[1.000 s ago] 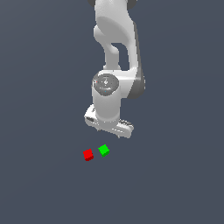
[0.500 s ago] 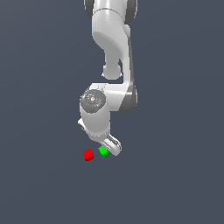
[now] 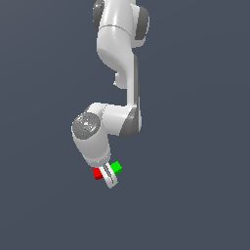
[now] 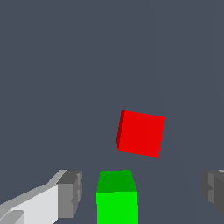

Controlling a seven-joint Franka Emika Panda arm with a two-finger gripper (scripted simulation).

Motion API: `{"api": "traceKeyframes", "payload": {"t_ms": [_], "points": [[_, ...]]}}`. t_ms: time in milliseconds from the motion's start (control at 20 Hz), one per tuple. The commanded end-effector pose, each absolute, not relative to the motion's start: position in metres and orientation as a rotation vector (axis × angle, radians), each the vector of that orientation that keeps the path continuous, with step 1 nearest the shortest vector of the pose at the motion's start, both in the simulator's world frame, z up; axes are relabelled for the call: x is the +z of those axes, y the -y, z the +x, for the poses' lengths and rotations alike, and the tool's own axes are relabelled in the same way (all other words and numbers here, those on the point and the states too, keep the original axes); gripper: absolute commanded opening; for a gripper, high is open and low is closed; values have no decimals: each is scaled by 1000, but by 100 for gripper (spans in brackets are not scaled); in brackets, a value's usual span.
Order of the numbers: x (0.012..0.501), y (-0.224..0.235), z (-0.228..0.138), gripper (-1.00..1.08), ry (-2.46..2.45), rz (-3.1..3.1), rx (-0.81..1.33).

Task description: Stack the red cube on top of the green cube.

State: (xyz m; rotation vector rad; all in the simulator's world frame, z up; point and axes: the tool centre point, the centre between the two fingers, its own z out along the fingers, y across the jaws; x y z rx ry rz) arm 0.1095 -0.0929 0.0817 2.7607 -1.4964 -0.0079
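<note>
The red cube (image 3: 97, 173) and the green cube (image 3: 116, 168) lie side by side on the dark floor, a small gap between them. My gripper (image 3: 109, 176) hangs low over them and hides part of both cubes in the exterior view. In the wrist view the gripper (image 4: 140, 188) is open and empty. The green cube (image 4: 117, 199) lies between the fingers (image 4: 68, 194), close to one of them. The red cube (image 4: 141, 133) lies just beyond the fingertips, slightly turned.
The flat dark grey floor (image 3: 195, 195) spreads all around the two cubes. The white arm (image 3: 119, 63) rises above the gripper. No other objects show.
The wrist has swung down and toward the exterior view's left, turning the gripper, which now sits right over the cubes. The cubes have not moved.
</note>
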Motion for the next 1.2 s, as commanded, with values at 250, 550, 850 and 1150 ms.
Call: {"api": "traceKeyframes", "payload": {"t_ms": [250,550,850,1150], "points": [[72,113,115,100,1679,2655,-1],[70,119,116,100,1721,2628,0],[60,118,115,100,1716,2631,0],[29,119,114,100,1721,2629,0]]}}
